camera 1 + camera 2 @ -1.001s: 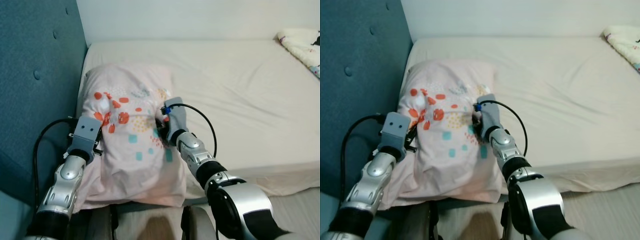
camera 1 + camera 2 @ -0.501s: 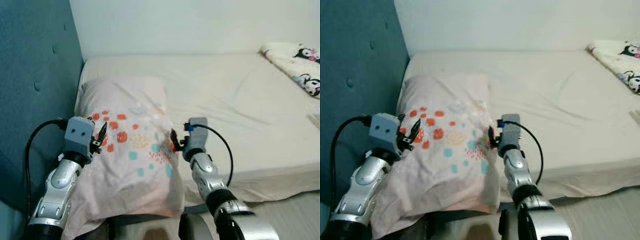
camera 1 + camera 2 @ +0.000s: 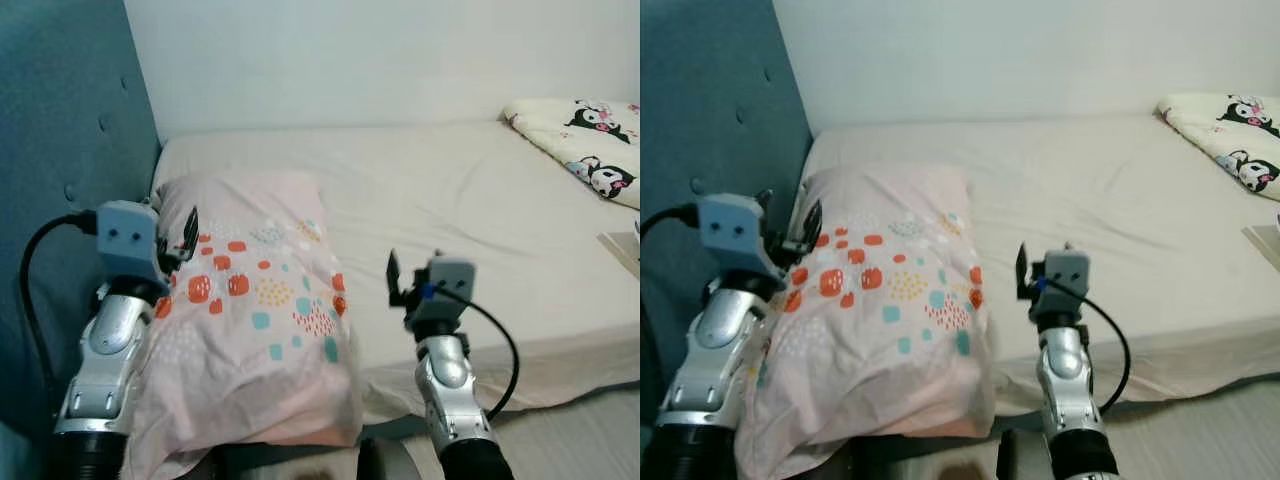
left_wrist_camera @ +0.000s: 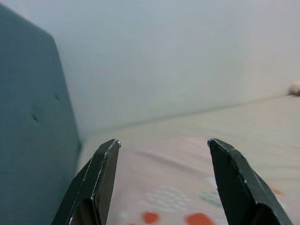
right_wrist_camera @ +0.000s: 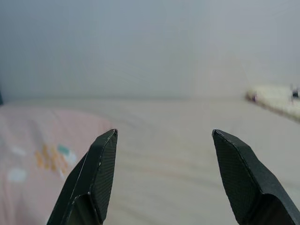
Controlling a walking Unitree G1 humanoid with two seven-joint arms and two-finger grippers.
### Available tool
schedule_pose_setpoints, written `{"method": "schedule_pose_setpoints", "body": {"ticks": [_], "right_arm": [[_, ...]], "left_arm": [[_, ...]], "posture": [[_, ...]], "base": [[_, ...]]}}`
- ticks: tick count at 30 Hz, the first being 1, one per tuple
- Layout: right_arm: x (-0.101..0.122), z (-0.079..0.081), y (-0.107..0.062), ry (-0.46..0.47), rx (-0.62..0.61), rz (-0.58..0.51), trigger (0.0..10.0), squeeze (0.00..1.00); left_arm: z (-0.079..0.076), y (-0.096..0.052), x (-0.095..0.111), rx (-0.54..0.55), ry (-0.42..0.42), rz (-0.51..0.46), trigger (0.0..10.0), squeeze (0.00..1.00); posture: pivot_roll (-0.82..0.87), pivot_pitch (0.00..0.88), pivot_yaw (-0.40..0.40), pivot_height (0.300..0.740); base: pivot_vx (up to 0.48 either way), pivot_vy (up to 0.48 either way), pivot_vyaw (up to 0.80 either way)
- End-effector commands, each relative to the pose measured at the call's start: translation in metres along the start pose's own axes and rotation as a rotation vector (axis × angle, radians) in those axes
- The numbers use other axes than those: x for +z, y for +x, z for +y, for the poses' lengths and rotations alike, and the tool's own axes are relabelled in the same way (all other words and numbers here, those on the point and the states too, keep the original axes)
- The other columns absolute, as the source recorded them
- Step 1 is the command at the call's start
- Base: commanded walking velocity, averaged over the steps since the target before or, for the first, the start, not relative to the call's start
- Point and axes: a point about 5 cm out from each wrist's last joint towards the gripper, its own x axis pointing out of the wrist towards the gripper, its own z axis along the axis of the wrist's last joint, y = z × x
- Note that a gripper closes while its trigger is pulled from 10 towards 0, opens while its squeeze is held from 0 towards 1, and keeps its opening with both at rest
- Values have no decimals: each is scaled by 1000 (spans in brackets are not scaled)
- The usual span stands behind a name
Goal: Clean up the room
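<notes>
A pink pillow with orange and teal spots lies on the cream bed, its head end against the teal headboard. My left gripper hangs open just above the pillow's left edge, by the headboard. In the left wrist view its fingers are spread with nothing between them, and the pillow is below. My right gripper stands open a little to the right of the pillow, above the mattress near the bed's front edge. Nothing is between its fingers in the right wrist view.
A folded white blanket with black cartoon figures lies at the bed's far right. A flat pale object shows at the right edge. A white wall stands behind the bed. A strip of floor runs along the front right.
Both grippers have come off the pillow and drawn back, the right one out to the pillow's right, and stand open. The camera has tilted up, showing more wall and blanket.
</notes>
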Motion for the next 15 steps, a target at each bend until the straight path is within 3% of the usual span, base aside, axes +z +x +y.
{"method": "schedule_pose_setpoints", "body": {"ticks": [1,2,3,7,9,15], "right_arm": [[-5,0,0,-57,13,57,10000,0],[-5,0,0,-57,13,57,10000,0],[-4,3,3,-89,58,79,10000,0],[6,11,5,-77,130,62,10000,0],[11,13,5,-27,136,53,10000,0],[5,16,0,-23,153,91,10000,0]], "left_arm": [[-11,-6,-17,-26,-53,102,10000,0],[-11,-6,-17,-26,-53,102,10000,0],[-22,-13,-37,-35,-57,200,10000,0],[-40,-25,-61,-23,-64,312,10000,0],[-44,-26,-63,-18,-66,295,10000,0],[-40,-25,-56,-6,-76,268,10000,0]], "posture": [[25,7,-68,588],[25,7,-68,588],[14,4,-60,588],[7,0,-63,598],[10,0,-65,608],[20,0,-70,628]], "base": [[0,0,0],[0,0,0],[0,0,0],[0,0,0],[0,0,0],[0,0,0]]}}
